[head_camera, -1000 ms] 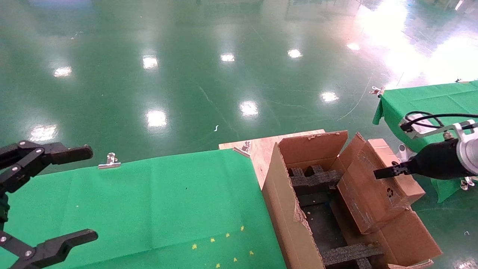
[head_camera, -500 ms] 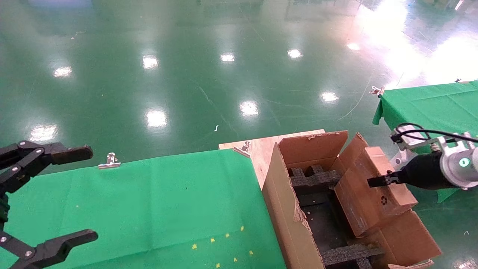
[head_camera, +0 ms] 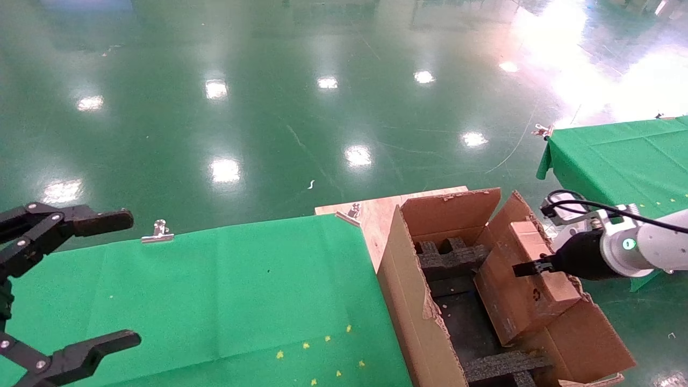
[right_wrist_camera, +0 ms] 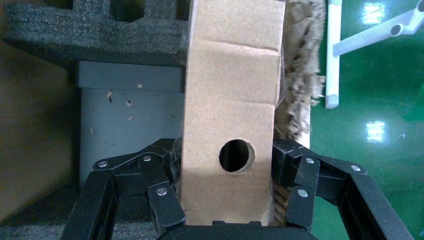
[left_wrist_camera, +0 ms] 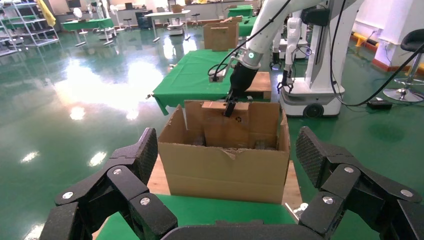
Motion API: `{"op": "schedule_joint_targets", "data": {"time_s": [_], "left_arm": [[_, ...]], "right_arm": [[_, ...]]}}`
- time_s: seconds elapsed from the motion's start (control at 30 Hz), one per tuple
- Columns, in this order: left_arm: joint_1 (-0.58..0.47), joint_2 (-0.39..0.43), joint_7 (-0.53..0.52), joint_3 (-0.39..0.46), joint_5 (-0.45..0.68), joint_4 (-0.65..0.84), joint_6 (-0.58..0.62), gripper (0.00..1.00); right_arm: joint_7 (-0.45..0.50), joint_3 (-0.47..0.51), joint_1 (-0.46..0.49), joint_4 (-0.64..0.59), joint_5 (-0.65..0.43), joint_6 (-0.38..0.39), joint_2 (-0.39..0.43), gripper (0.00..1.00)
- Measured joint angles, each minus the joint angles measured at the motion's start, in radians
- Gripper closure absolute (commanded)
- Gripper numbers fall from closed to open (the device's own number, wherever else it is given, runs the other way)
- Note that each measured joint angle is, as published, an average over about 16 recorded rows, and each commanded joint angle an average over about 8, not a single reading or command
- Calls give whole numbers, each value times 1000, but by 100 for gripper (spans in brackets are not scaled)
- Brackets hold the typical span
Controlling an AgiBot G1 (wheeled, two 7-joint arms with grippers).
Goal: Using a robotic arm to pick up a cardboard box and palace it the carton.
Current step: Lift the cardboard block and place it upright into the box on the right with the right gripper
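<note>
My right gripper [head_camera: 529,267] sits at the right of the head view, closed down just to the width of the cardboard box [head_camera: 524,279], which I hold between my fingers [right_wrist_camera: 162,200]. In my right wrist view the pads press both broad sides of the box, either side of its round hole [right_wrist_camera: 236,156]. The box is tilted, its lower end down inside the carton [head_camera: 424,317] at the lower right of the head view, leaning against the carton's right wall, with black foam inserts [head_camera: 454,257] beside and below it. Whether the box's bottom edge touches the foam I cannot tell. My left gripper [head_camera: 80,279] hangs at the lower left of the head view over the green cloth [head_camera: 226,290], fingers spread wide, holding nothing.
</note>
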Motion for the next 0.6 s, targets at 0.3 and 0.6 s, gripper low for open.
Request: {"op": "schedule_joint_targets", "data": {"time_s": [0.3,0.6], "left_arm": [[0,0,0,0,0,0,0,0],[0,0,0,1,0,0,0,0]], "right_arm": [[-37,-3,-72,-79,43,39,-60,100],[-93,3,-146,-169,99,68,-121,100]]}}
